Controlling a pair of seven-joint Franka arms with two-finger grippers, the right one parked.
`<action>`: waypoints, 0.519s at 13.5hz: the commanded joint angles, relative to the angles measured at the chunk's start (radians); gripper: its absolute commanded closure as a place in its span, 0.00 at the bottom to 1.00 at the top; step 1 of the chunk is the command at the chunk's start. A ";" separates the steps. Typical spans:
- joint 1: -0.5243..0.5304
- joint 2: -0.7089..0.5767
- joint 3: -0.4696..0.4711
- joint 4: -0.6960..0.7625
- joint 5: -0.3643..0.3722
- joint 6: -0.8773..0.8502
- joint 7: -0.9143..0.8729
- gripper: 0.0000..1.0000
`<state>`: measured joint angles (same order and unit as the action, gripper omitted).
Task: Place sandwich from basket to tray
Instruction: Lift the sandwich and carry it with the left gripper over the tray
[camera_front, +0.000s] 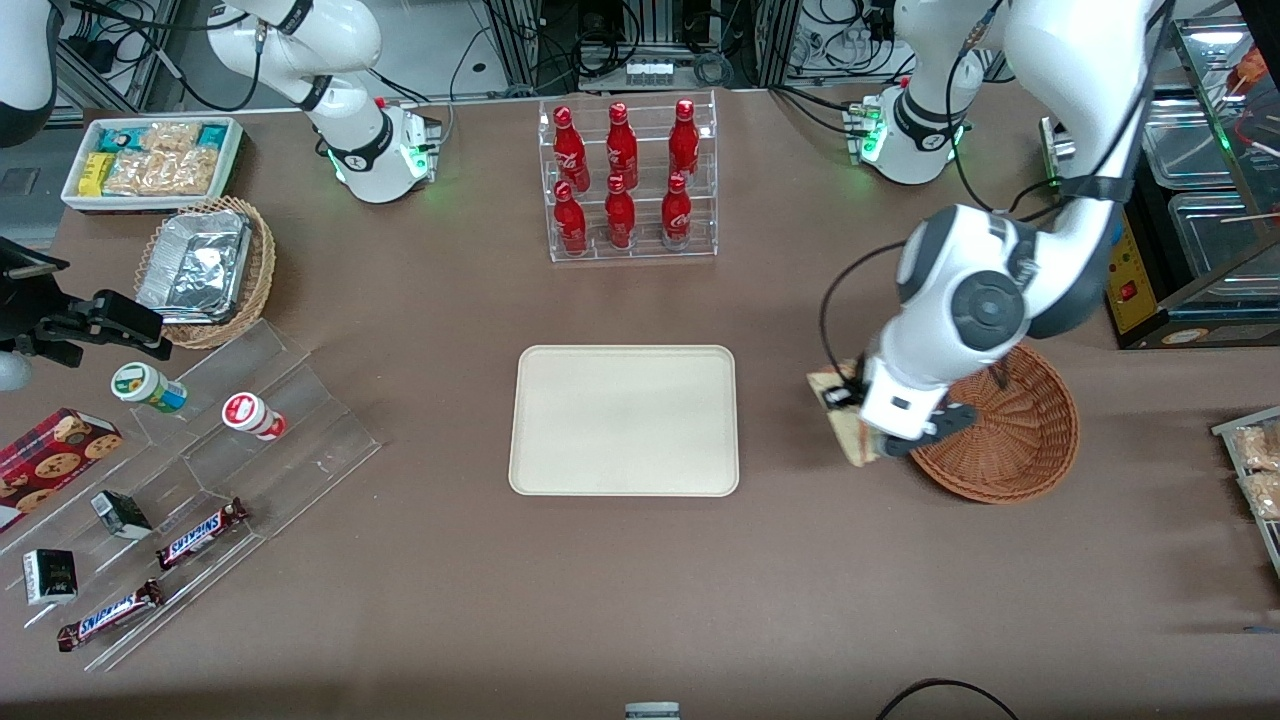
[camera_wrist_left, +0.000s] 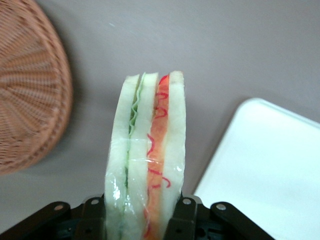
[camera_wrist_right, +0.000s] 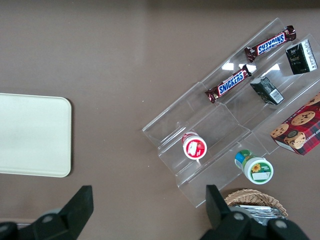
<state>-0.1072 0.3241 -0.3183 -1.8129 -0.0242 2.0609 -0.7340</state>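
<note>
We are carrying the sandwich (camera_wrist_left: 146, 165) between the basket (camera_front: 1010, 425) and the tray (camera_front: 625, 420): the transfer step is under way, with the lift out of the basket apparently complete. The gripper (camera_wrist_left: 140, 217) is pinching the sandwich across its bread faces, one finger (camera_wrist_left: 93, 220) against each side, and the wedge is standing on edge with green and orange-red filling showing under clear wrap. In the front view the sandwich (camera_front: 845, 415) is hanging just beside the basket rim, over bare table, with the tray well apart from it toward the parked arm's end.

In our judgement, the next move calls for travelling sideways until the wedge is over the tray, lowering, then releasing.

Taking the tray as landmark and working outward: nearer the camera and toward the parked arm's end, we are reading "SNICKERS" on two bars (camera_front: 200, 533). Farther from the camera than the tray, red bottles (camera_front: 620, 180) are standing in a clear rack; their white script is too small to read.
</note>
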 joint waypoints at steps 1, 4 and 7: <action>-0.061 0.013 -0.042 0.050 0.007 -0.024 -0.010 0.60; -0.135 0.021 -0.045 0.061 0.020 -0.025 -0.057 0.60; -0.201 0.102 -0.053 0.064 0.098 -0.012 -0.050 0.56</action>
<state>-0.2726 0.3546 -0.3719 -1.7833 0.0270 2.0536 -0.7753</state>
